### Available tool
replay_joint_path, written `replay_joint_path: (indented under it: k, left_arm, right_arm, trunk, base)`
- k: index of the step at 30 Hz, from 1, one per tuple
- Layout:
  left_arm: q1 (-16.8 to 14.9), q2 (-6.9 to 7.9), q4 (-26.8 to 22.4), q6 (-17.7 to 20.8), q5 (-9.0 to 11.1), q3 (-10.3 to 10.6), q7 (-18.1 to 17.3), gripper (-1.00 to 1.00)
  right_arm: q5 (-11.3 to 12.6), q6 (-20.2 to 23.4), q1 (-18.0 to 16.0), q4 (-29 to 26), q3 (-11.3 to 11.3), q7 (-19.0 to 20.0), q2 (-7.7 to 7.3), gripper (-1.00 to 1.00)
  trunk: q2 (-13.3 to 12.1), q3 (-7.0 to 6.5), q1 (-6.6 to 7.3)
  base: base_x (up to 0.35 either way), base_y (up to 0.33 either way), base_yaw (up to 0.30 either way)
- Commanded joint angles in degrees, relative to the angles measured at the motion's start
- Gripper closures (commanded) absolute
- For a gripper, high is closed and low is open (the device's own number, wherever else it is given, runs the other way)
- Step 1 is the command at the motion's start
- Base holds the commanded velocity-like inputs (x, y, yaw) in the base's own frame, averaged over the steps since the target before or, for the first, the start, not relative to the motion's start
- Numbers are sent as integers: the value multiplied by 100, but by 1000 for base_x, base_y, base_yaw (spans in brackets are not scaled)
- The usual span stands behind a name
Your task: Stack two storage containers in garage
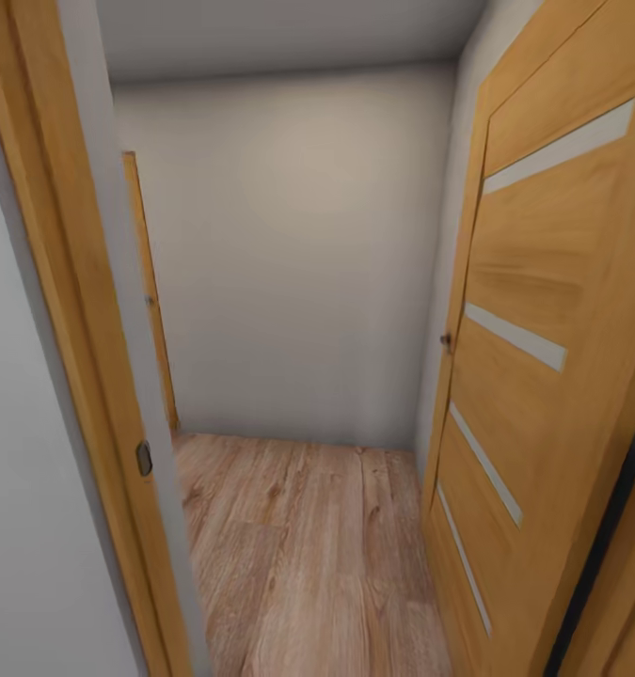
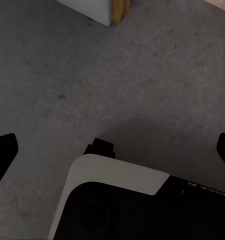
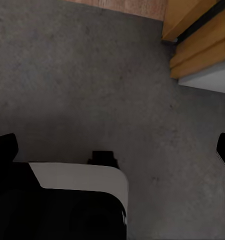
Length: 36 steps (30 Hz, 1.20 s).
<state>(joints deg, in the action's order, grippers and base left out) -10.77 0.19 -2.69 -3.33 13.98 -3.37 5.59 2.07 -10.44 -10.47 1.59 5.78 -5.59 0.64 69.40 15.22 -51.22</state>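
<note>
Now both grippers, left gripper [image 2: 112, 150] and right gripper [image 3: 115, 147], are hanging spread and empty over concrete floor [image 2: 142, 75]; containers unseen, likely light, rim-grippable.

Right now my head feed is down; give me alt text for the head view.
An open doorway leads onto a light wood-plank floor ending at a plain pale wall. An orange-wood door with glass slats stands open at the right, and the door frame runs down the left.

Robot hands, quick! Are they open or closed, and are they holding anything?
Left gripper: open, fingers spread wide, holding nothing, above the grey floor.
Right gripper: open, fingers spread wide, holding nothing.
</note>
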Motion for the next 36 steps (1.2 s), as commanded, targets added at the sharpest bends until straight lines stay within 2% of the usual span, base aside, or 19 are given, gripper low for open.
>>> replay_joint_path:
  k: [1, 20, 36]
  left_arm:
    - [-4, -1, 5, -20, 8, -31, 4, -100]
    - [-4, 6, 0, -44, 12, -32, 2, -100]
    - [-4, 8, -3, -55, 7, -33, -35, -100]
  right_arm:
    - [23, -28, -8, 17, 46, -21, 7, -100]
    - [-3, -27, -8, 17, 46, -22, 4, -100]
    - [-11, -19, -8, 17, 52, -22, -23, -100]
  trunk:
    - [4, 7, -4]
    - [4, 7, -4]
    - [4, 7, -4]
  base:
    - [314, -95, 0]
    - [308, -90, 0]
    - [60, -5, 0]
